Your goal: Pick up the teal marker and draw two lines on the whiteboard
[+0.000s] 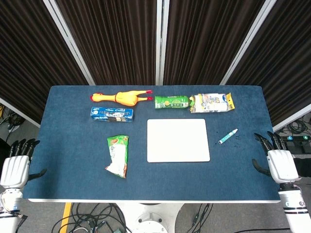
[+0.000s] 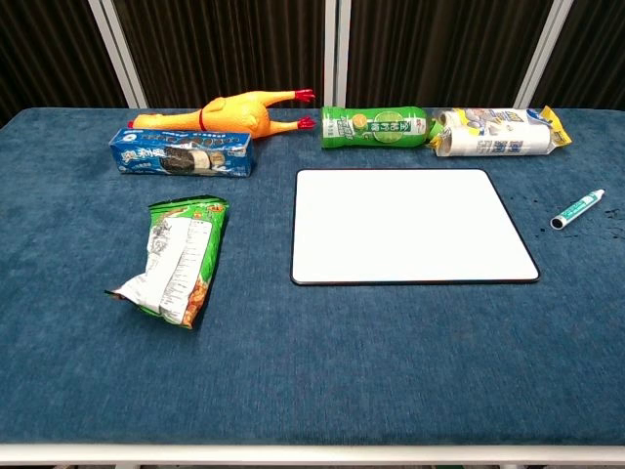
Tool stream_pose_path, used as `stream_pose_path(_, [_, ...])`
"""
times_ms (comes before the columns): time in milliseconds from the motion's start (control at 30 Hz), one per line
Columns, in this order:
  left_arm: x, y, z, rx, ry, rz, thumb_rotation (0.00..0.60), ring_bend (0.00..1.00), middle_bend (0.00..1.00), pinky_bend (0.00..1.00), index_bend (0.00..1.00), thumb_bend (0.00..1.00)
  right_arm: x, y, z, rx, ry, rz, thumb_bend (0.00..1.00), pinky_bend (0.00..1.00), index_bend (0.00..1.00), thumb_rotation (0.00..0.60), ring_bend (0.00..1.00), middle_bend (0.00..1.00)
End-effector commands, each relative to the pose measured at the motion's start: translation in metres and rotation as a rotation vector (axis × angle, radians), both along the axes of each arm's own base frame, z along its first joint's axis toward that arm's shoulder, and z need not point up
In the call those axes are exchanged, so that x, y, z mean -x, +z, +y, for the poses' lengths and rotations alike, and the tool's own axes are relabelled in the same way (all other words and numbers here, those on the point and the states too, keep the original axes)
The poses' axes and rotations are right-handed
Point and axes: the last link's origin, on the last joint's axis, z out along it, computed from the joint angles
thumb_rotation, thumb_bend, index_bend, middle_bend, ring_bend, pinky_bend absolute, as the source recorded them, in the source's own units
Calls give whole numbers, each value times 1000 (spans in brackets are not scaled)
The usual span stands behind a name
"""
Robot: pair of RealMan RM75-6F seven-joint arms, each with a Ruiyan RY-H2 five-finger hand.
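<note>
Low at the frame's bottom corners, left hand (image 1: 13,167) and right hand (image 1: 281,164), both off the blue table (image 1: 73,184) edges, fingers apart and holding nothing. Farther up, a green snack bag (image 2: 178,259) at left centre, blank whiteboard (image 2: 410,225) in the middle, teal marker (image 2: 577,209) lying just right of it, apart from board and hands. Along the far edge, blue cookie box (image 2: 183,154), rubber chicken (image 2: 229,111), green bottle (image 2: 376,127), white-and-yellow packet (image 2: 498,134).
</note>
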Motion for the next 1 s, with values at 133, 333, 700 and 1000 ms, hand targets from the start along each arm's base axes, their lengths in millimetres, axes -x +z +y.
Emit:
stream_pose_path(133, [1,0,-3,-10,5,2,600,44,110,23,165,6,-1,1,-1,5,13,-1,214,46,127,600,34,236])
stream_pose_path(333, [0,-1,-5,-6,10,0,600,44,110,23,164,7,-4,-5,-19,-25,45,-8,139,45,128,600,34,240])
stream_pose_path(700, [0,4,-14,-20,35,3,600,44,110,23,164,6,15,-70,-117,-235,88,330,133,35,331,600,70,322])
stream_pose_path(1000, [1,3,-18,-20,58,4,600,44,110,23,164,6,30,-114,-143,-335,145,478,191,34,375,600,90,371])
